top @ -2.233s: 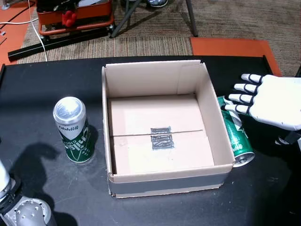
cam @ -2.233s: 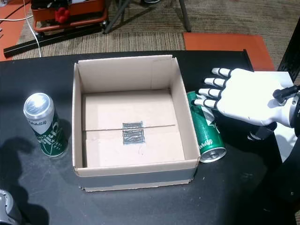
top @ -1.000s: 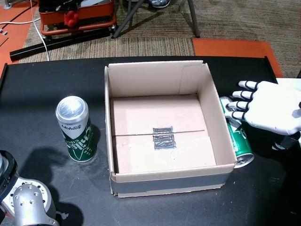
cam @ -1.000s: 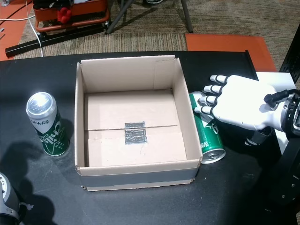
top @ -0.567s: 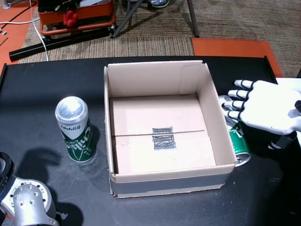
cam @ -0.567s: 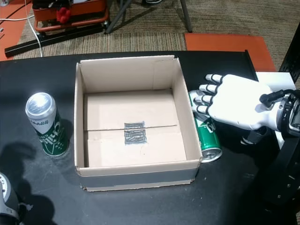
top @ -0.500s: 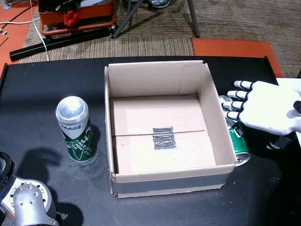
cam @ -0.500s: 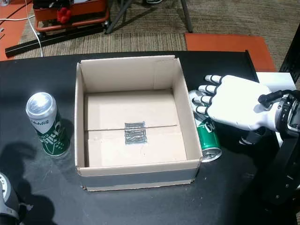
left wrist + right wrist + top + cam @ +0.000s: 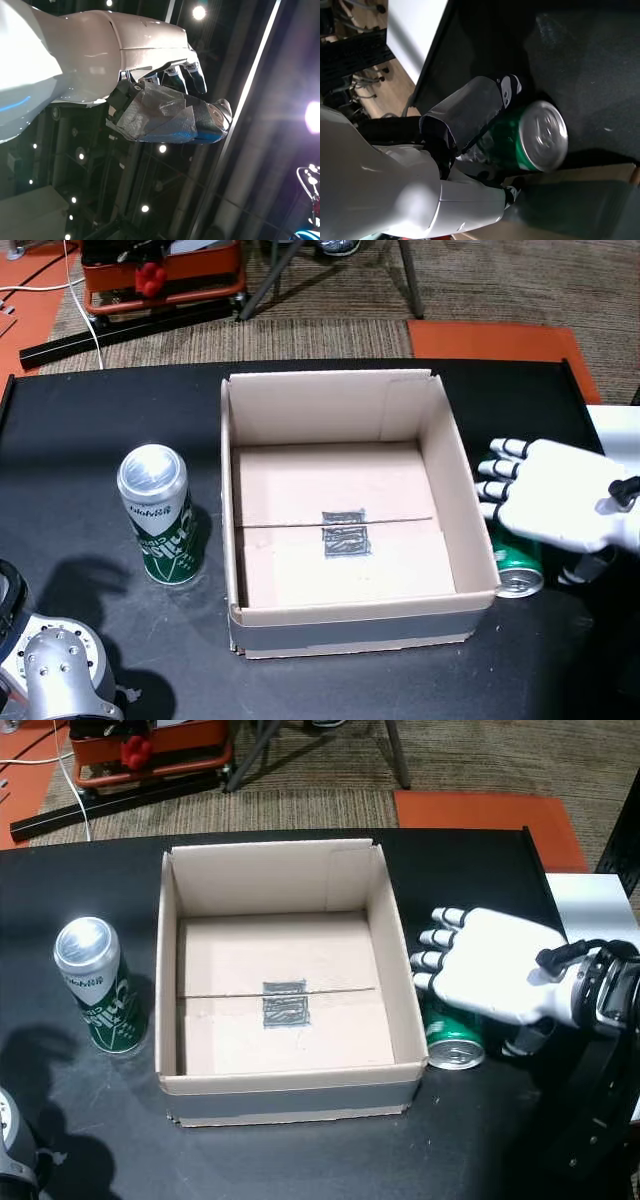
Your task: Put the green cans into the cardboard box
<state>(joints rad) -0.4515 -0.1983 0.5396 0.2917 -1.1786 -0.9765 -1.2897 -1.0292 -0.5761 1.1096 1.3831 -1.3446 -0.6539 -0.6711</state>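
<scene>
right wrist view: right hand (image 9: 465, 150) curled round lying green can (image 9: 530, 142); left hand (image 9: 150, 95) empty.

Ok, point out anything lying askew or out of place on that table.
One green can lies on its side against the cardboard box's outer wall, under the right hand, while the other can stands upright on the box's left side. The box itself holds no cans.

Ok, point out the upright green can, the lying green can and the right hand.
upright green can (image 9: 162, 530), a head view, green side wall.
lying green can (image 9: 455, 1052), a head view, silver end.
right hand (image 9: 490, 978), a head view, white back.
</scene>
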